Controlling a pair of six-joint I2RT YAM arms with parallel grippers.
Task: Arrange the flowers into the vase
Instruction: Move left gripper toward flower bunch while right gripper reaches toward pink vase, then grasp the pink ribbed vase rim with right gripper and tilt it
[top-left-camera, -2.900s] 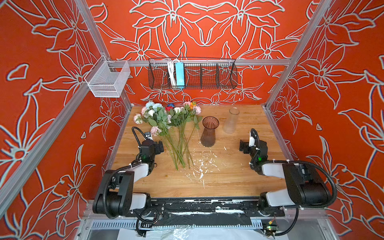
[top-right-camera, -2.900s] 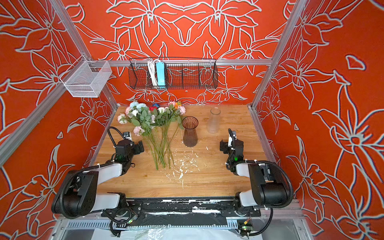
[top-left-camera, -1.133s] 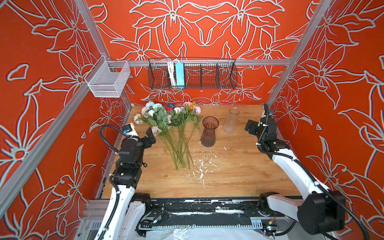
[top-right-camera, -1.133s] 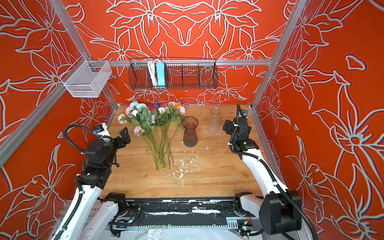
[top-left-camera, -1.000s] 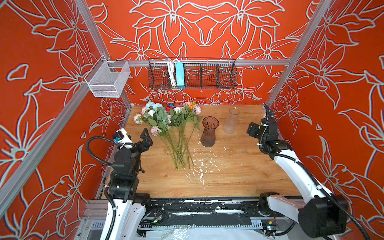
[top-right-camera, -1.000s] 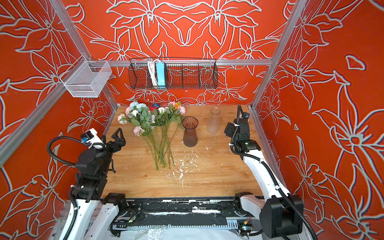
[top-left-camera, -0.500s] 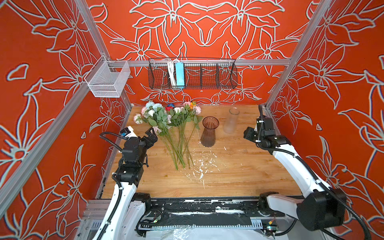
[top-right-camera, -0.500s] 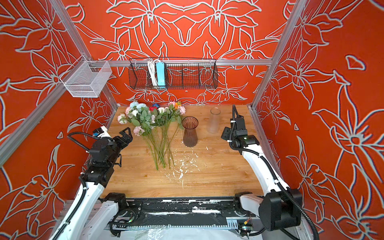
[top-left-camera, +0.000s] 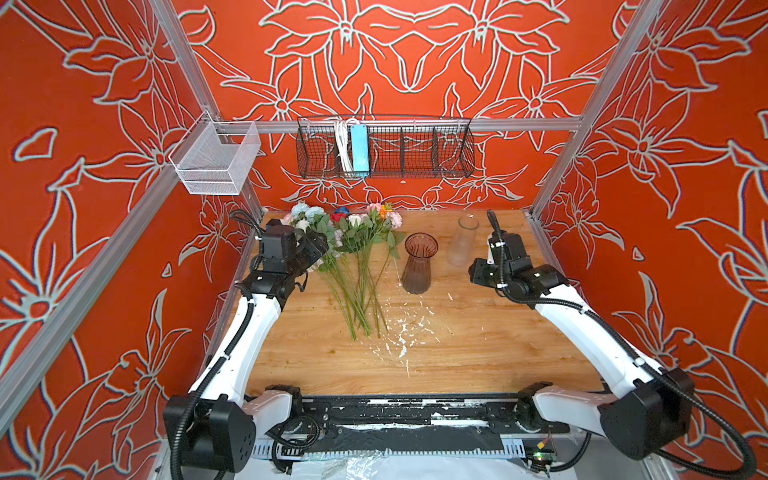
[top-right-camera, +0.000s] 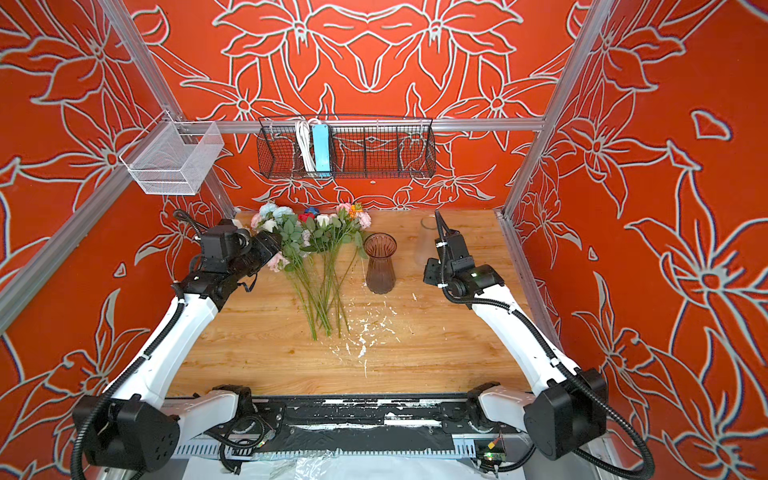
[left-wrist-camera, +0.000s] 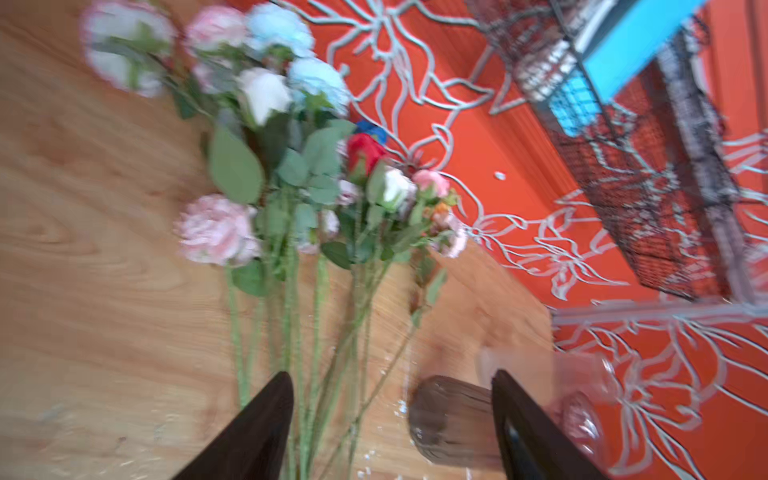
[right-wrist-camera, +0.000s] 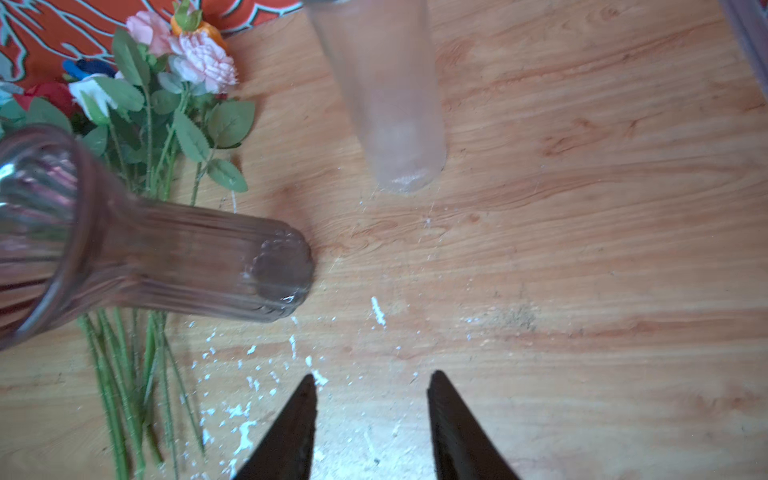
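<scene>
Our left gripper (left-wrist-camera: 390, 376) and right gripper (right-wrist-camera: 372, 374) gape empty; the flowers (top-left-camera: 353, 253) look light, probably floppy, so we'd pinch mid-stem, toward 6 o'clock.

Bright even light, soft shadows; the left wrist view blurs the flowers (left-wrist-camera: 291, 174).

Flowers (top-left-camera: 357, 253) on table (top-left-camera: 478, 345), left of vase (top-left-camera: 417, 268); second vase (top-left-camera: 461, 249) right, farther back
</scene>
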